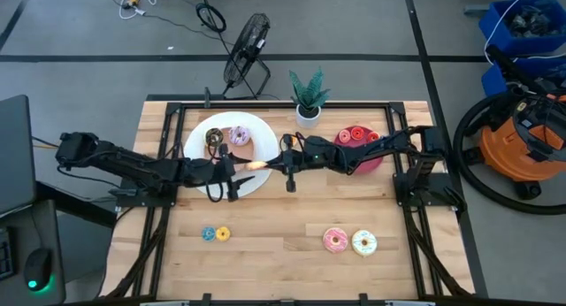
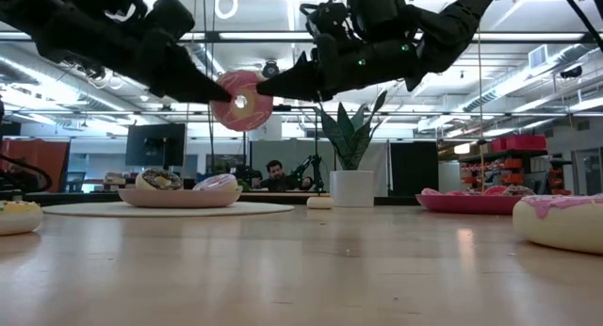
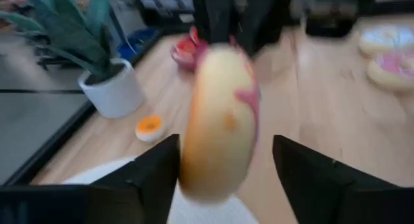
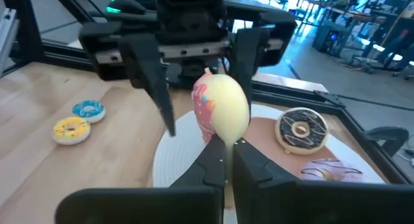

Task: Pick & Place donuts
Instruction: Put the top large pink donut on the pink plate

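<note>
While the right end effector (image 4: 226,160) pinches the pink donut (image 4: 221,111) by its rim at frame centre, the left end effector (image 3: 226,166) stands wide around it. It looks light and stiff, so a rim grip should hold.

2 black jointed arms, green LEDs

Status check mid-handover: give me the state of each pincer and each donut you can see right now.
Left pincer: open, fingers either side of the pink donut.
Right pincer: shut on the pink donut.
Pink donut: held in the air on edge, over the white plate.
Chocolate donut, purple donut: lying on the plate.
Pink-frosted donut, white-frosted donut, small blue donut, small yellow donut: flat on the table.
</note>
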